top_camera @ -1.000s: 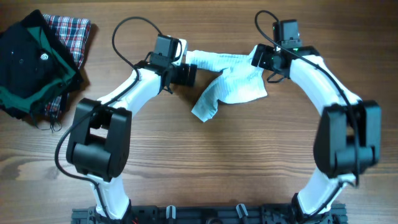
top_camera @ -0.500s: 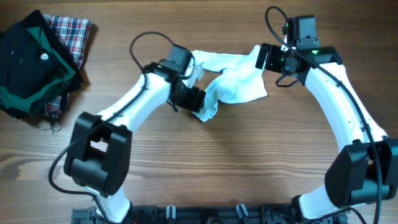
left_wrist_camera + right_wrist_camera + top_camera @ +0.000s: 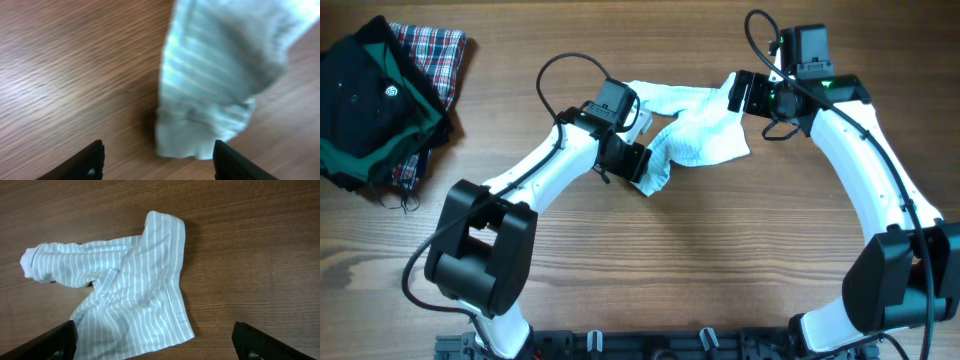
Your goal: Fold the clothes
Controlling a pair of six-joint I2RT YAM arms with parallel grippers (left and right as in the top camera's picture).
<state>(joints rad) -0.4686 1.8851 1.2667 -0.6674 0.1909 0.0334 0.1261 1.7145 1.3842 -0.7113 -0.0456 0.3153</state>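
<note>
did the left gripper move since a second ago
yes: the left gripper moved toward the robot's base, further from the plaid cloth, to the lower end of the striped garment

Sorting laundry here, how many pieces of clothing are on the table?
3: the striped garment at center, the black-and-green garment and red plaid cloth top left; more may hide beneath them.

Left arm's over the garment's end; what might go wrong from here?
The left end effector is open over just one cuff of the garment. The cuff sits off-centre between the jaws, so it may pinch only an edge and slip. The garment lies bunched, so folding may trap creases.
</note>
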